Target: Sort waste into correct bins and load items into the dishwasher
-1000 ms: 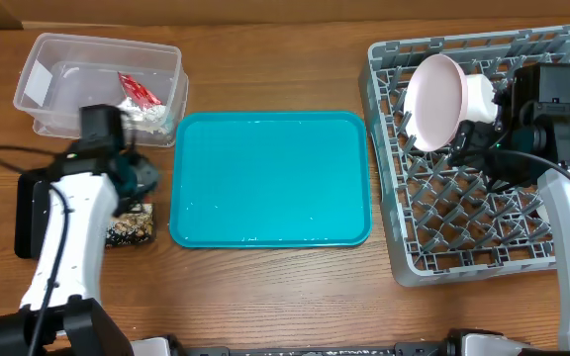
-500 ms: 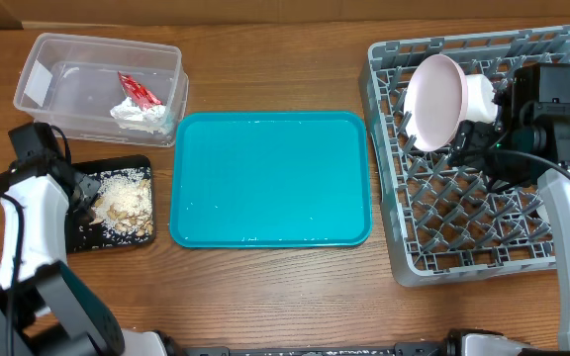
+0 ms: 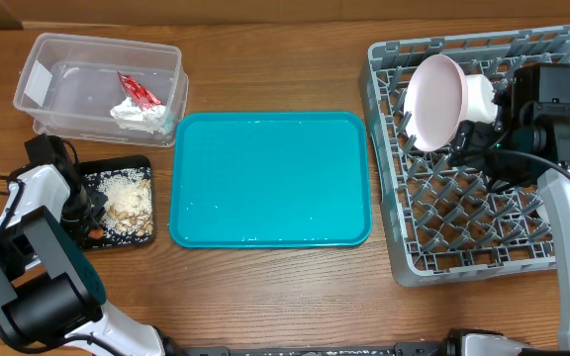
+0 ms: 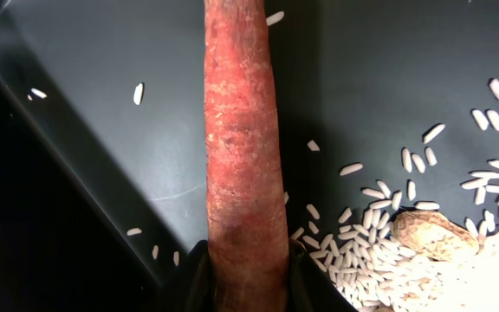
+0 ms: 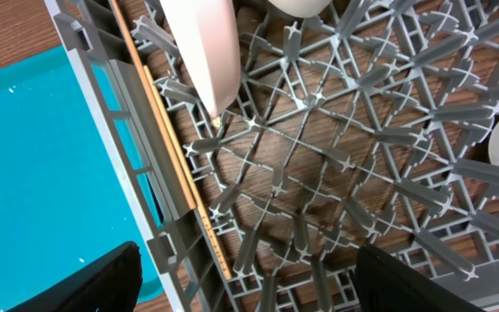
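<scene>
My left gripper (image 4: 248,286) is shut on the thick end of an orange carrot (image 4: 241,139), which points out low over the black tray (image 4: 102,69). Overhead, the left gripper (image 3: 85,213) sits at that tray's (image 3: 132,163) left side, beside the beige food scraps (image 3: 127,203). The clear tub (image 3: 38,59) holds a red wrapper (image 3: 137,91) and white tissue (image 3: 142,114). My right gripper (image 5: 258,286) hangs open over the grey dish rack (image 5: 336,156), nothing between its fingers. A pinkish bowl (image 3: 435,99) stands on edge in the rack (image 3: 463,227) next to a white cup (image 3: 480,94). Chopsticks (image 5: 167,139) lie along the rack's wall.
The teal tray (image 3: 270,178) lies between the black tray and the rack. Rice grains (image 4: 379,260) and a peanut (image 4: 431,234) are piled on the black tray's right part. My right arm (image 3: 552,129) reaches over the rack's right side.
The left arm has swung from above the black tray out to its left side and lowered, uncovering the scraps. The right arm has not moved.
</scene>
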